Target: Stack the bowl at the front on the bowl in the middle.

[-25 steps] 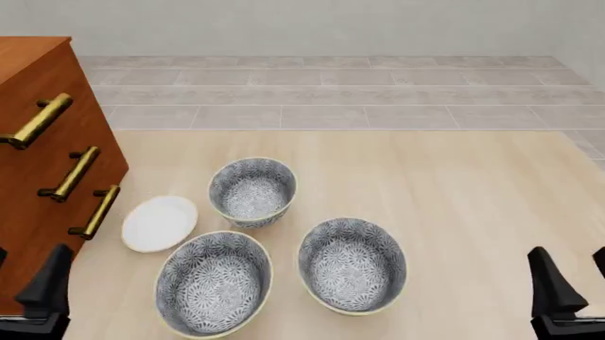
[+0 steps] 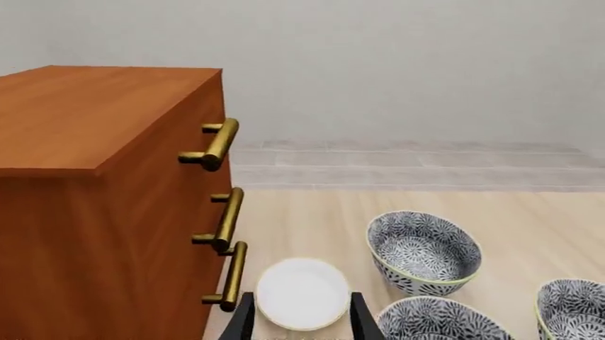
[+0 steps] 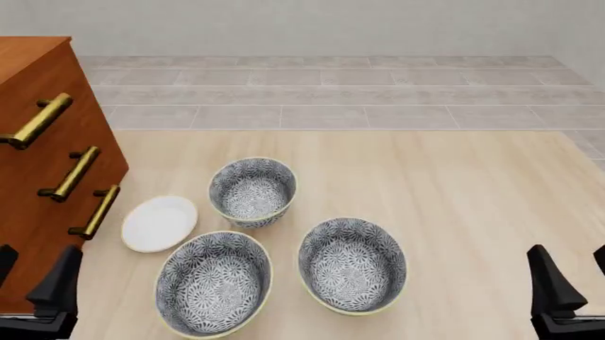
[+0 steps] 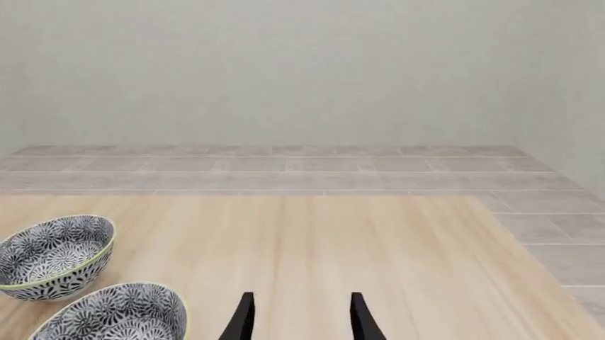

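Left wrist: fingers apart, gripping nothing, white plate just ahead between them.

Front: the bowl at the front sits untouched on the pale wood worktop, beside the bowl in the middle. Next up, probably a reach to the white plate.

Right wrist: fingers apart, empty; tiled floor, grey wall.

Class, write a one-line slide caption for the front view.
Three floral bowls and a white plate beside a wooden drawer cabinet, both grippers open at the near edge.

Pale wood table: three floral bowls, white plate, wooden cabinet.
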Tool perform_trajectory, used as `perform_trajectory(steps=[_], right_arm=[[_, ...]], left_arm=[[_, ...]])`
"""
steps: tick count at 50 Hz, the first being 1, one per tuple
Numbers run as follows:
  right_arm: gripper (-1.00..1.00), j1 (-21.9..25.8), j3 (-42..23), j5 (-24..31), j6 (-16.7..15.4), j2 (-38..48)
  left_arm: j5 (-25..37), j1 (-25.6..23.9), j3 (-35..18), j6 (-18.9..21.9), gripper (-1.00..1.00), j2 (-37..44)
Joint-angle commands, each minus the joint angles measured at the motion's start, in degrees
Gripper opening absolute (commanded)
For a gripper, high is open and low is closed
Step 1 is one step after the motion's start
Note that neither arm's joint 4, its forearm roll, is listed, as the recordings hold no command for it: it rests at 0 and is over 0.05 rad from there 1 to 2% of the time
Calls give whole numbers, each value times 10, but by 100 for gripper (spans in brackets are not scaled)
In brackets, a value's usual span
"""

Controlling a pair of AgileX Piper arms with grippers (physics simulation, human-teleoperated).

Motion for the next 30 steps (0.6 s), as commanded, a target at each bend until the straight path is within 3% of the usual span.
perform_trajectory(steps=[1,15,30], right_arm=[[100,0,1,-10,-1,9],[100,0,2,-15,-3,12],[100,-1,2,-13,-1,11]], left_arm=[[-34,-20,0,-31,100,60],[46,-54,-98,-49,100,82],[56,-85,-179,-99,100,220]])
